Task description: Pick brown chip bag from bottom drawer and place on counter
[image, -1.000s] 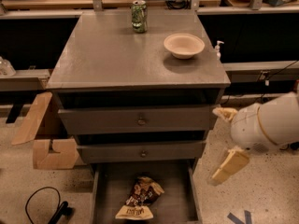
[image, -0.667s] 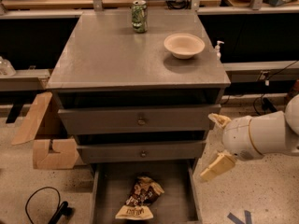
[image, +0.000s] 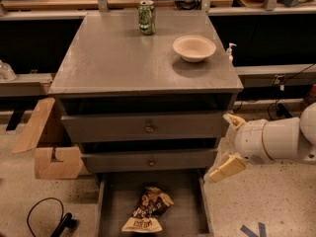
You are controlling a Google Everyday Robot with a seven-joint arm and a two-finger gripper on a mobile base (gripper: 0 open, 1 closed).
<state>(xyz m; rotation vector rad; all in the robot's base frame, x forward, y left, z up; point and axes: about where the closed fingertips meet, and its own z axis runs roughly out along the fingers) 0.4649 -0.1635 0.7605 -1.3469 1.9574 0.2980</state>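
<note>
The brown chip bag (image: 147, 210) lies crumpled on the floor of the open bottom drawer (image: 183, 201), near its front middle. The counter (image: 118, 58) is the grey top of the cabinet above. My gripper (image: 229, 144) is at the right side of the cabinet, level with the middle drawer, above and to the right of the bag. Its two cream fingers (image: 225, 169) are spread apart with nothing between them.
A green can (image: 146, 17) stands at the back of the counter and a cream bowl (image: 194, 48) at its right. Two shut drawers with brass knobs (image: 149, 128) sit above the open one. Cardboard pieces (image: 47, 142) lean at the left, and a black cable (image: 49, 218) lies on the floor.
My arm has moved left, toward the cabinet's right side, with the gripper now close to the open drawer's right wall. The bag has not moved.
</note>
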